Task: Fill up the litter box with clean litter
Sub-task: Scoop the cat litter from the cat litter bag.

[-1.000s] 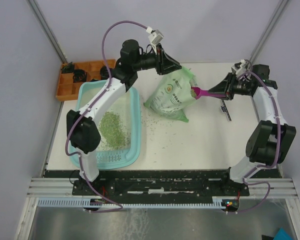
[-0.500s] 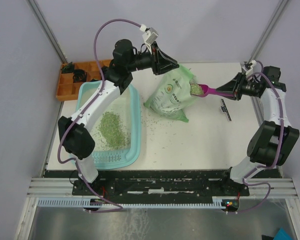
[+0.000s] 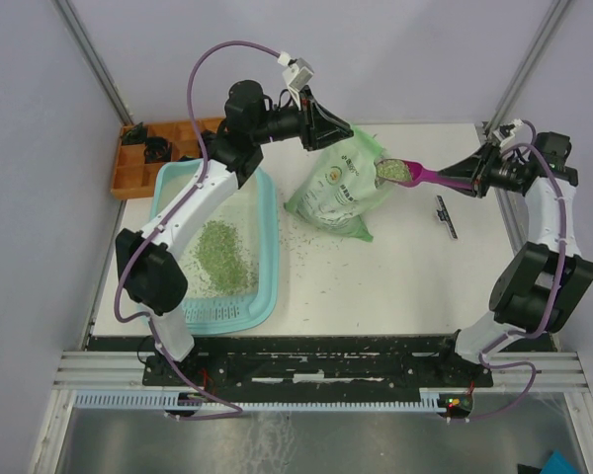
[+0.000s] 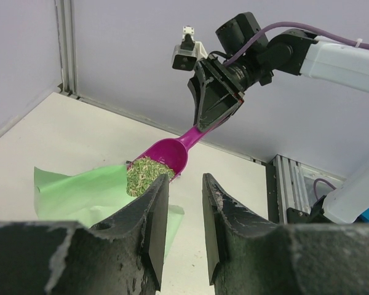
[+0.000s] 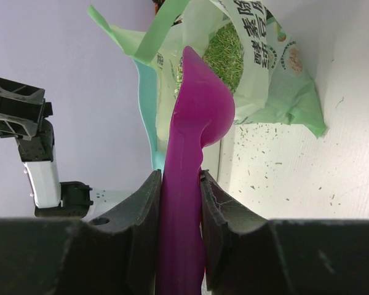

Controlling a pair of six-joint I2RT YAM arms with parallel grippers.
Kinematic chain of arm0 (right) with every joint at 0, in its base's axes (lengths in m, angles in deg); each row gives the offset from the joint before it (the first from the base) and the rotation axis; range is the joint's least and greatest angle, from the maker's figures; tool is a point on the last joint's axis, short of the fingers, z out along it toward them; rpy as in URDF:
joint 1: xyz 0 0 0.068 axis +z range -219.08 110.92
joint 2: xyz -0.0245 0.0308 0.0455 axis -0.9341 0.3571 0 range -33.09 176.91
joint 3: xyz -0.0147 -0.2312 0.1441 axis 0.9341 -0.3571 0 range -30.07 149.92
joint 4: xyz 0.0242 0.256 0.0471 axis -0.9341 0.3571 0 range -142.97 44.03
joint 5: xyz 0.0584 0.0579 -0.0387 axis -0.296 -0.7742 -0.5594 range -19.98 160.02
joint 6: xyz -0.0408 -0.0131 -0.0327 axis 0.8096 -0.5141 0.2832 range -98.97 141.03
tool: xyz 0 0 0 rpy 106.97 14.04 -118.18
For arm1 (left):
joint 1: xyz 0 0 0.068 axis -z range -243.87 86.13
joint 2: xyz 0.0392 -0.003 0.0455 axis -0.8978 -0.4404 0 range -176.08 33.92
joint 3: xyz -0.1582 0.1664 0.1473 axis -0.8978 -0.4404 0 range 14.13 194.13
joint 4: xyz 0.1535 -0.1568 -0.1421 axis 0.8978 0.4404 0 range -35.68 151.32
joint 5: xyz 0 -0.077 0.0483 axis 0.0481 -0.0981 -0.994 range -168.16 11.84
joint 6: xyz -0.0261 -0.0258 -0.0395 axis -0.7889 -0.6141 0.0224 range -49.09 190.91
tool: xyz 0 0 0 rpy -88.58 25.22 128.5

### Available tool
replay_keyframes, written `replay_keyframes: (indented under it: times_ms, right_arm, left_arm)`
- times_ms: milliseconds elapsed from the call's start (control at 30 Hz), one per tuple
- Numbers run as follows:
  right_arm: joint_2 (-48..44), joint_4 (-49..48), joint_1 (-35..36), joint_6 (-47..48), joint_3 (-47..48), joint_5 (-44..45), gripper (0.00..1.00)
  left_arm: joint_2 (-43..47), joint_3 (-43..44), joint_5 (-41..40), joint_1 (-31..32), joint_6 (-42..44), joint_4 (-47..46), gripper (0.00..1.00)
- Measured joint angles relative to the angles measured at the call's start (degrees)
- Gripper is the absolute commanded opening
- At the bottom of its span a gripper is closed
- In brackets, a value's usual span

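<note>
The teal litter box [image 3: 269, 237] sits at the left with a patch of pale green litter [image 3: 220, 255] on its floor. A green printed bag [image 3: 344, 188] leans mid-table, and more litter [image 5: 224, 52] shows in its open mouth. My right gripper [image 3: 471, 177] [image 5: 179, 175] is shut on the handle of a magenta scoop [image 3: 420, 175] [image 5: 200, 104]. The scoop's bowl is heaped with litter [image 4: 144, 174] and hovers just above the bag's mouth. My left gripper [image 3: 344, 131] [image 4: 184, 181] hangs at the bag's top edge, jaws apart with nothing between them. The bag's flap [image 4: 80, 190] runs behind its left finger.
An orange compartmented tray [image 3: 153, 163] with black parts stands at the back left, beside the litter box. A thin black tool [image 3: 446, 215] lies on the table at the right. Stray granules [image 3: 306, 242] are scattered between the bag and the box. Walls close in the back.
The right gripper has drawn the scoop back and up out of the bag's mouth, now heaped with litter. The left arm's elbow swung left while its gripper stayed at the bag's top.
</note>
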Motion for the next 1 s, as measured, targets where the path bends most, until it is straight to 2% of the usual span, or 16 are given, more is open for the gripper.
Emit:
replay_keyframes:
  times_ms: [300,1000]
  right_arm:
    - [-1.6,-1.9,-1.5,-3.4,0.0,-1.5,0.02]
    - [-5.1,-0.5,-4.4,-6.2,1.7,-5.3,0.02]
  left_arm:
    - [0.8,-0.5,-1.3,0.0,0.0,0.2,0.34]
    - [11.1,-6.4,-7.9,0.0,1.4,0.2,0.35]
